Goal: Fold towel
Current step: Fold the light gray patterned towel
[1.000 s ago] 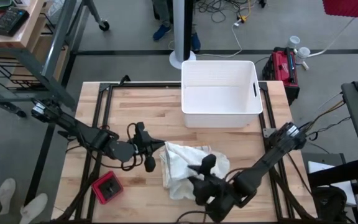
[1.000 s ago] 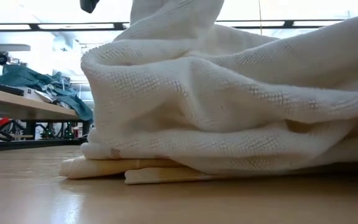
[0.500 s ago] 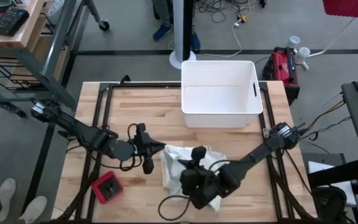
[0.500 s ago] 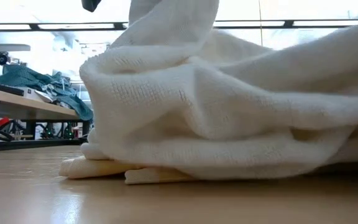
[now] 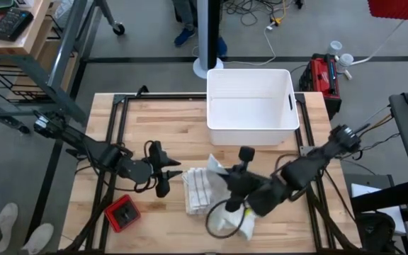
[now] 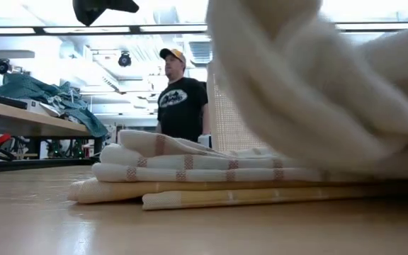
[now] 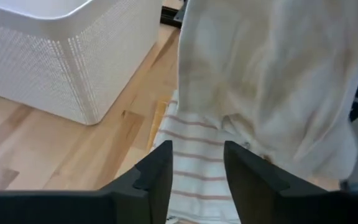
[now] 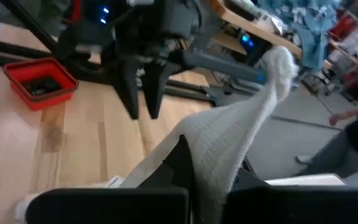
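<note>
Towel-folding task, mid-fold. The towel [image 5: 214, 195] lies on the wooden table [image 5: 154, 127], on the near side of the white basket [image 5: 250, 106] and just clear of its front wall. One part of the cloth is already laid in flat, striped layers [image 6: 190, 180] stacked on the tabletop; the other part is drawn up off that stack and hangs in a loose drape. The right gripper [image 5: 238, 185] is over the towel, in front of the basket; its jaws are pinched together on the raised cloth, which the right wrist view shows running up between them [image 8: 229, 155]. The left gripper [image 5: 163, 172] waits to the left of the towel, farther from the basket; its jaws stand slightly apart with nothing between them, pointing at the striped edge [image 7: 191, 168].

As far as can be judged, the fold is partly made: the lower layers look settled, while the lifted portion has yet to be carried over, laid down and smoothed, and its hanging folds appear uneven.

Surroundings: a small red tray [image 5: 121, 214] sits on the table well to the left of the towel, far from the basket. A person [image 6: 179, 95] stands in the room beyond the table. The basket, being close behind the towel, seems the nearest obstacle to a wide sweep of the cloth.
</note>
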Action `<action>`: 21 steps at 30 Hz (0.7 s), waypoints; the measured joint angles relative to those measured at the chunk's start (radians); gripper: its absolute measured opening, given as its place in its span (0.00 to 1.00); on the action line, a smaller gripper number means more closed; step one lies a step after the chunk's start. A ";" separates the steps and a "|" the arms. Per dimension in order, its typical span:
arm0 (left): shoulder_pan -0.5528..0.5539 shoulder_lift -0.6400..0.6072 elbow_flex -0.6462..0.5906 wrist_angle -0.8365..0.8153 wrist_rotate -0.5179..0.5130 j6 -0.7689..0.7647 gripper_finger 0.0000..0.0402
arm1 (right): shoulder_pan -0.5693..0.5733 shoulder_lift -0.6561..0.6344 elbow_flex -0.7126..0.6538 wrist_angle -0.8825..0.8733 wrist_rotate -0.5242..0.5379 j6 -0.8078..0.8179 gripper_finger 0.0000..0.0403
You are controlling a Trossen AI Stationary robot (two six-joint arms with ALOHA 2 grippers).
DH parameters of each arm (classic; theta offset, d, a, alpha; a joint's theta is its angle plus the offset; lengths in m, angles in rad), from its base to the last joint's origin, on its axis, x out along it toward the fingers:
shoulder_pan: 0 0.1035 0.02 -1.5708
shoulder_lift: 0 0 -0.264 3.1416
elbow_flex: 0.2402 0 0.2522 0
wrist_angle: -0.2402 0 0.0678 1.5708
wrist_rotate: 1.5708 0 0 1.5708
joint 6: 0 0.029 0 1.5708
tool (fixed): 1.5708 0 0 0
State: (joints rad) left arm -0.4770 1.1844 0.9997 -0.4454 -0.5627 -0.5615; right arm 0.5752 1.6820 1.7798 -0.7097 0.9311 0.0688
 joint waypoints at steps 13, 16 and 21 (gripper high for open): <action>-0.026 0.059 -0.008 0.246 0.198 0.346 0.39 | -0.004 -0.104 -0.090 0.363 -0.474 -0.210 0.00; -0.031 0.070 -0.008 0.311 0.262 0.389 0.38 | -0.004 -0.111 -0.109 0.409 -0.522 -0.217 0.00; -0.031 0.077 -0.008 0.322 0.268 0.400 0.35 | -0.004 -0.112 -0.115 0.409 -0.566 -0.203 0.00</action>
State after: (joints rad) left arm -0.5076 1.2613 0.9920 -0.1231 -0.2948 -0.1616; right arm 0.5713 1.5703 1.6650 -0.3012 0.3654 -0.1345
